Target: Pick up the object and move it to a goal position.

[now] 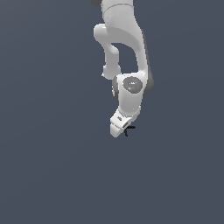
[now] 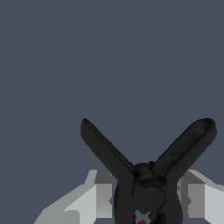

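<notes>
The white Panda arm (image 1: 127,48) comes down from 12 o'clock in the exterior view, bends at a grey-capped joint near the middle of the frame, and ends in the gripper (image 1: 122,130) just below centre, angled toward 7 o'clock; all around it is plain dark blue-grey ground with no visible edge or horizon.

The object (image 1: 128,129), a tiny black spindly piece, sits at the gripper's tip, on its 3 o'clock side in the exterior view, touching the white fingers; a few thin prongs stick out past them, and at that size little else of it can be read.

In the wrist view the object (image 2: 146,175) fills the lower half; 2 thick black prongs splay outward in a V, 1 reaching toward 10 o'clock and 1 toward 2 o'clock from a rounded black hub; further dark limbs run down from the hub, and a small red spot shows at the frame's 6 o'clock edge. The 2 pale fingers (image 2: 98,197) flank the hub closely, 1 at either side, with the black body filling the gap between them; the gripper is narrowed onto the object, holding it by its centre. Whether the object is off the ground cannot be told.
</notes>
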Controlling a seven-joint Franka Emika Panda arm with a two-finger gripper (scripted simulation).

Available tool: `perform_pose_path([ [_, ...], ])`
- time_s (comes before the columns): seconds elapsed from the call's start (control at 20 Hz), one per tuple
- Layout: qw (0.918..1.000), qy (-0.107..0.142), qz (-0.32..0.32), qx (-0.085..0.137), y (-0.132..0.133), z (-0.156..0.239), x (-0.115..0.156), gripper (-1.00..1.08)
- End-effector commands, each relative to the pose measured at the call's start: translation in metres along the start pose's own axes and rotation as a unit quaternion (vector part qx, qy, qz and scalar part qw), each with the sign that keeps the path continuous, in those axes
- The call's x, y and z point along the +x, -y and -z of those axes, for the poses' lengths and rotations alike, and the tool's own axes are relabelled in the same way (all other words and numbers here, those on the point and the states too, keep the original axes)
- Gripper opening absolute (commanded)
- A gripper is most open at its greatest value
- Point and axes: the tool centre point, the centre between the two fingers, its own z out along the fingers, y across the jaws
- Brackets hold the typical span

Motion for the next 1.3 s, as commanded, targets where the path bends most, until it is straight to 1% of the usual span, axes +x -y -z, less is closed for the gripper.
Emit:
perform_pose_path([
  [0.0, 1.0000, 0.000, 0.000, 0.000, -0.014, 0.020, 0.002, -1.00],
  [0.4, 1.0000, -0.001, 0.000, 0.000, -0.064, 0.087, 0.011, -1.00],
  [0.7, 1.0000, -0.001, 0.000, 0.000, -0.096, 0.130, 0.017, -1.00],
  [0.95, 1.0000, 0.000, 0.000, 0.000, -0.117, 0.157, 0.021, -1.00],
  [1.25, 1.0000, 0.000, 0.000, 0.000, -0.133, 0.178, 0.025, -1.00],
])
